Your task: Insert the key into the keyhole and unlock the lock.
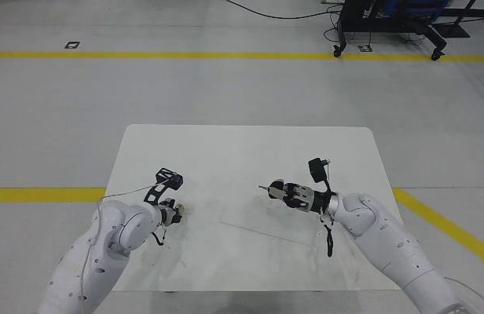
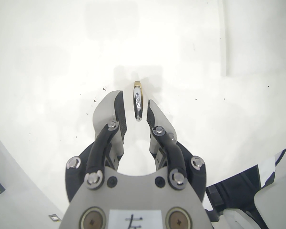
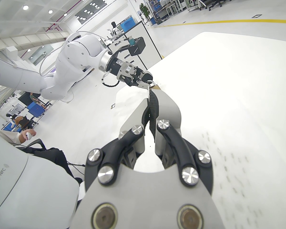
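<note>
Two steps are remaining, insertion and turning: the right end effector (image 3: 153, 101) is clenching the key (image 3: 148, 94) above the desk's (image 1: 250, 149) middle, well apart from the padlock (image 2: 137, 101), which is standing near-left between the released left end effector's (image 2: 135, 99) fingers, ungripped.

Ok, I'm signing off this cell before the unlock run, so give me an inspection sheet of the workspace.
Surface: white table, a few dark specks.
Job's things: lock standing on the table; key apart from it.
Clutter: nothing seen.
Grippers: left gripper open, jaws either side of the lock's shackle with gaps; right gripper shut on the key.
Cables: black cable on the floor beyond the table.
Surroundings: yellow floor lines; black wheeled cart.
</note>
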Controlling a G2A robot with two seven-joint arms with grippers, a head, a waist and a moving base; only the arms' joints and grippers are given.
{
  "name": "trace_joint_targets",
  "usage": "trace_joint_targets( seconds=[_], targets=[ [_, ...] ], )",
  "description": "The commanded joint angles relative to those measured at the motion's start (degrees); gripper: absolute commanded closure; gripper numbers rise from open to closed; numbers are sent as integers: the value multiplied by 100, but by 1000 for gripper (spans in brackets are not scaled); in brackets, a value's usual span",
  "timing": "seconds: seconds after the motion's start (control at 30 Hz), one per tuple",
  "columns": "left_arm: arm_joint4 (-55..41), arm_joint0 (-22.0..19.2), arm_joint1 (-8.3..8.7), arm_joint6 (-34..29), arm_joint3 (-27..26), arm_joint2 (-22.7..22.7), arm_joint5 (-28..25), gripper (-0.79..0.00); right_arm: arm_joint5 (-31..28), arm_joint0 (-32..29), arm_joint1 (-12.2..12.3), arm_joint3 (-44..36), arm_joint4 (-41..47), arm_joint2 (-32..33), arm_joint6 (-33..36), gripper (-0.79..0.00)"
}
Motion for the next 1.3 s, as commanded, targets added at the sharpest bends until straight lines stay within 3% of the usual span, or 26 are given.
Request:
trace_joint_targets(
  seconds=[0.0, 0.37, 0.4, 0.47, 0.5, 0.97, 1.03, 1.1, 1.27],
  targets=[
    [-29, -2, -5, 21, 27, -1, -7, -246, 0, 0, 0, 0, 0, 0, 0, 0],
    [-70, -101, -32, 62, 109, 43, -120, -197, 0, 0, 0, 0, 0, 0, 0, 0],
    [-65, -112, -35, 64, 115, 51, -122, -166, 0, 0, 0, 0, 0, 0, 0, 0],
    [-48, -131, -39, 68, 129, 59, -125, -15, 0, 0, 0, 0, 0, 0, 0, 0],
    [-42, -140, -41, 86, 132, 56, -120, 0, 0, 0, 0, 0, 0, 0, 0, 0],
    [104, -251, -68, 140, 255, 112, -218, 0, 0, 0, 0, 0, 0, 0, 0, 0],
    [104, -203, -65, 436, 146, 12, -206, 0, 0, 0, 0, 0, 0, 0, 0, 0],
    [-7, -43, -67, 1247, -96, -195, -165, 0, 0, 0, 0, 0, 0, 0, 0, 0],
    [-800, 616, -38, 2984, -464, -887, -764, 0, 0, 0, 0, 0, 0, 0, 0, 0]
  ],
)
